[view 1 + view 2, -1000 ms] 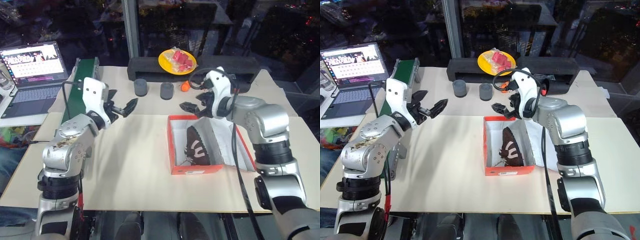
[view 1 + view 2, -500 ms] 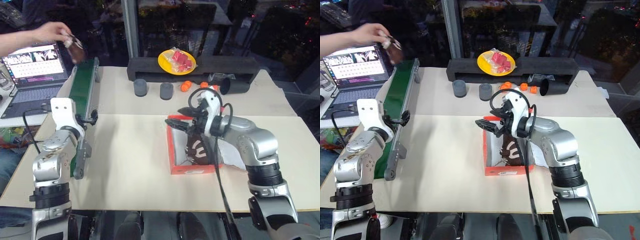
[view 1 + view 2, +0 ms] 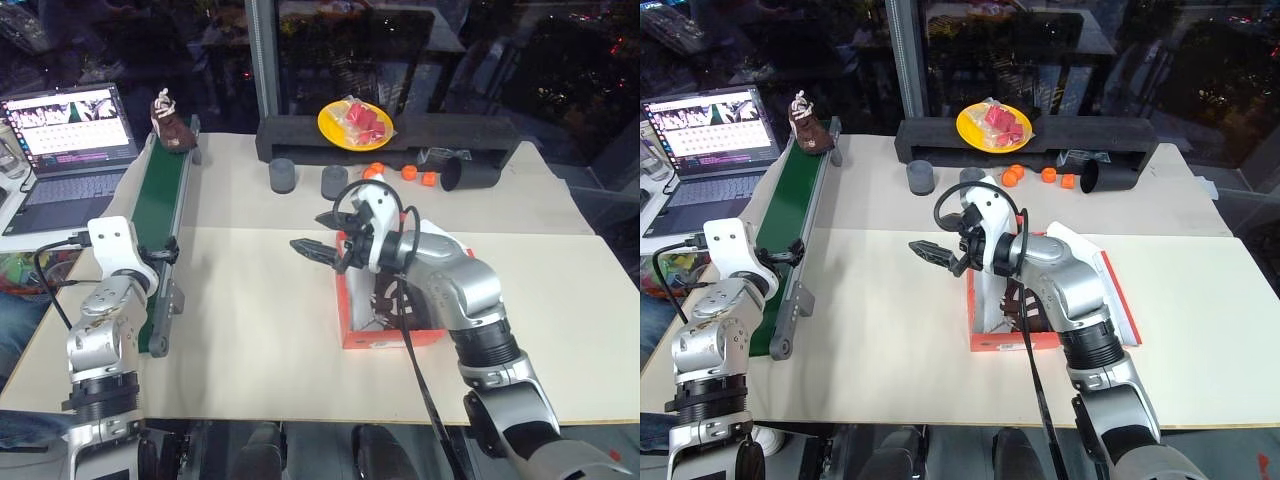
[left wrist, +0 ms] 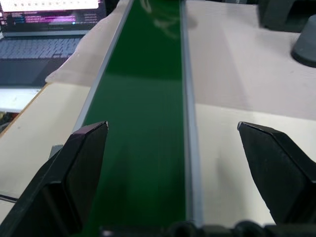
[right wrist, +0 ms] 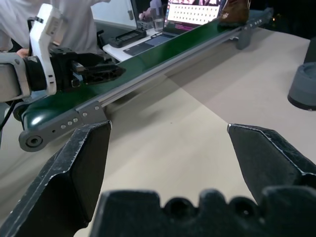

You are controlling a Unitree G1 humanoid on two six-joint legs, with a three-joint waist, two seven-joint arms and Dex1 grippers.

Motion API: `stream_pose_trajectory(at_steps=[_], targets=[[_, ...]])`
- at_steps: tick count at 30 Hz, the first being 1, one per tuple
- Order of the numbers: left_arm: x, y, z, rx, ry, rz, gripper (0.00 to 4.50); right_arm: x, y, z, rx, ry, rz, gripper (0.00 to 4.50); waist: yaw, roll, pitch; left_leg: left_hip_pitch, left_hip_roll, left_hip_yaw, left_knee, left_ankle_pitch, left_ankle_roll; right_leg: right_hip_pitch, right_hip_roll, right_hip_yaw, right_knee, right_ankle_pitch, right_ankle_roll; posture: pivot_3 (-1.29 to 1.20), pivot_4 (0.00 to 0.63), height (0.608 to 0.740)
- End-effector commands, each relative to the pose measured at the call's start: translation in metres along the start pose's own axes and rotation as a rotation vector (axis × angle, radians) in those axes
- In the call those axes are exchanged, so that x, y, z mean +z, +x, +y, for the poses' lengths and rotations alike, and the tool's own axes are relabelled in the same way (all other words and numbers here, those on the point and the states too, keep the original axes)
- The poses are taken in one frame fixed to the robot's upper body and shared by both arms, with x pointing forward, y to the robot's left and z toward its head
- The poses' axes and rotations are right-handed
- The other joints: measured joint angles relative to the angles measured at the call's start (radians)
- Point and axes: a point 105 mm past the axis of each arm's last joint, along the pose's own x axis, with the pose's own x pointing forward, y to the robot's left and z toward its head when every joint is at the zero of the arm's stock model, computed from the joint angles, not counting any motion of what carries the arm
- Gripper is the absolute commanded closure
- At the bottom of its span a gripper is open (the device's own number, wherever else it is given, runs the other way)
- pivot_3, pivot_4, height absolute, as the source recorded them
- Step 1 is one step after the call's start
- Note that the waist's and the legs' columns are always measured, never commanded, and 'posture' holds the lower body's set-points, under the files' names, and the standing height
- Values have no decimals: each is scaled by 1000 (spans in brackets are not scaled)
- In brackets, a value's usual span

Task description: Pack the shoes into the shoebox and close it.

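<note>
a: shoes? shoebox?
b: one shoe (image 3: 174, 126) stood on the green conveyor's (image 3: 160, 210) far end; the other (image 3: 388, 298) lay in the shoebox (image 3: 392, 337) on the bench (image 3: 260, 330).
a: grippers?
b: left gripper (image 4: 180, 143) and right gripper (image 3: 318, 247) both gaped, holding nothing.

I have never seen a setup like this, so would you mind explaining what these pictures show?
It is a humanoid robot with two arms, each ending in two black jaws. Two pictures look down from its head; the other two come from cameras on its wrists.

On the table lies an open shoebox with one brown shoe inside. A second shoe stands at the far end of a green conveyor belt.

The left gripper sits at the belt's near end and the right gripper hangs beside the box. Both stand open and hold nothing.
</note>
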Motion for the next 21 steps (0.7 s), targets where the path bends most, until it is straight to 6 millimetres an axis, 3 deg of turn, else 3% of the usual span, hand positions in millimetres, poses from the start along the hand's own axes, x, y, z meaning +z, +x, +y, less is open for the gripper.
stream_pose_trajectory(at_steps=[1, 10, 15, 21], targets=[[27, 4, 0, 10, 16, -83, 0, 17, 0, 6, 11, -67, -58, 33, 1, 0, 0, 0, 0, 0, 0, 0, 0, 0, 0, 0, 0, 0, 0, 0, 150, 740], [58, 18, -24, 29, 34, -129, 0, 28, -7, -12, -128, -206, -112, 33, -1, -1, -1, 0, 0, 0, 0, 0, 0, 0, 0, 0, 1, 0, 0, 0, 150, 740], [71, 23, -31, 71, 15, -152, 0, 27, -7, -6, -96, -208, -123, 33, -4, -1, -1, 0, 0, 0, 0, 0, 0, 0, 0, 0, 1, 0, 0, 0, 150, 740], [77, 34, -25, 198, -76, -134, 0, 26, -11, 9, 29, -143, -115, 33, -4, -1, -1, 0, 0, 0, 0, 0, 0, 0, 0, 0, 1, 0, 0, 0, 150, 740]])
